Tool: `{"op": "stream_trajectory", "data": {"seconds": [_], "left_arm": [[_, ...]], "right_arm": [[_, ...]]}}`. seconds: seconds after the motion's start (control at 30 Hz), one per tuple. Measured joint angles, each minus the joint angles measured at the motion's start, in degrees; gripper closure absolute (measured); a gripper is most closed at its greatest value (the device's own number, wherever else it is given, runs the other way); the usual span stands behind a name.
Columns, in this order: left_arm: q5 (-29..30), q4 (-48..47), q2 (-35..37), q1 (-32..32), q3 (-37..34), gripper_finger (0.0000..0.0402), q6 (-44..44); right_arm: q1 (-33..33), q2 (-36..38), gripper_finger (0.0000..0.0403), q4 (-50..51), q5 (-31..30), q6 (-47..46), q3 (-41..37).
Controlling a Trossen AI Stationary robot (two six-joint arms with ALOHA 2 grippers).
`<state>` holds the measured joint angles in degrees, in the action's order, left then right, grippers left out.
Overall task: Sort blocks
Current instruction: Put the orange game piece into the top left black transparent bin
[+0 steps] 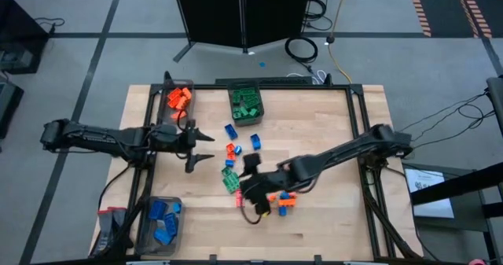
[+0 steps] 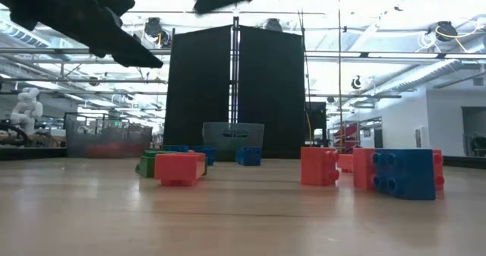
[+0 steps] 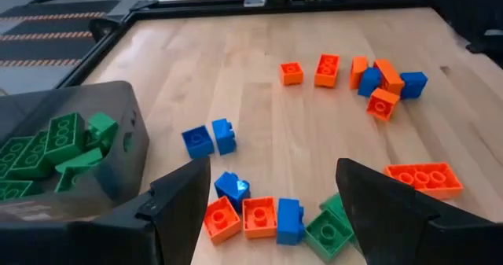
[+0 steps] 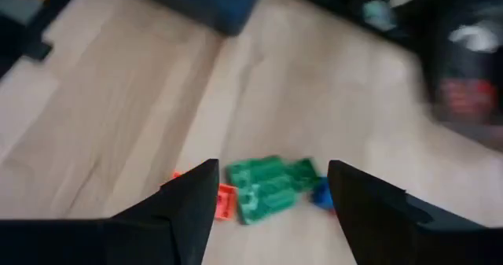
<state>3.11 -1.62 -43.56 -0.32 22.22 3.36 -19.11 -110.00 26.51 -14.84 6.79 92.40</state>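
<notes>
My right pincer [image 1: 250, 188] hangs spread and empty over the loose blocks [image 1: 233, 164] mid-table; my left pincer [image 1: 203, 149] waits open near the green bin [image 1: 246, 105]. My right wrist view alone shows the green brick [image 4: 263, 188] between my fingers, lying flat, its long axis crosswise. The low view shows bricks standing on the wood.

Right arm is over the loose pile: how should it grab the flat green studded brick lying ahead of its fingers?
Come straight down with the open right gripper and pinch the green studded plastic brick across its narrow width; it lies flat, studs up, with small orange and blue bricks crowding its ends.
</notes>
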Motion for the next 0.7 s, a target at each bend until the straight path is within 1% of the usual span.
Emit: {"op": "stream_trajectory", "data": {"seconds": [0.07, 0.17, 0.23, 0.3, 0.4, 0.57, 0.7], "left_arm": [[0.5, -0.4, 0.0, -0.7, 0.0, 0.0126, 0.0], [0.6, -1.3, 0.0, -1.4, 0.0, 0.0126, 0.0], [0.6, -1.9, 0.0, -1.7, 0.0, 0.0126, -0.6], [0.7, -2.4, 0.0, -1.7, 0.0, 0.0126, -1.5], [0.7, -3.0, 0.0, -1.7, 0.0, 0.0126, -1.5], [0.7, -4.5, 0.0, -1.7, 0.0, 0.0126, -2.0], [0.7, -5.6, 0.0, -1.7, 0.0, 0.0126, -2.9]], "right_arm": [[0.0, -3.7, 0.0185, -3.2, 2.5, 2.2, 0.0], [0.0, -8.4, 0.0197, -7.5, 4.5, 4.6, 0.0], [0.2, -10.6, 0.0202, -11.3, 5.9, 5.1, 0.0], [0.7, -12.3, 0.0205, -16.0, 9.2, 5.2, 0.0], [1.7, -13.9, 0.0211, -19.6, 13.4, 5.2, 0.0], [3.6, -15.5, 0.0223, -19.1, 18.0, 1.5, 0.0], [4.2, -15.5, 0.0225, -14.4, 19.4, -0.1, 0.0]]}}
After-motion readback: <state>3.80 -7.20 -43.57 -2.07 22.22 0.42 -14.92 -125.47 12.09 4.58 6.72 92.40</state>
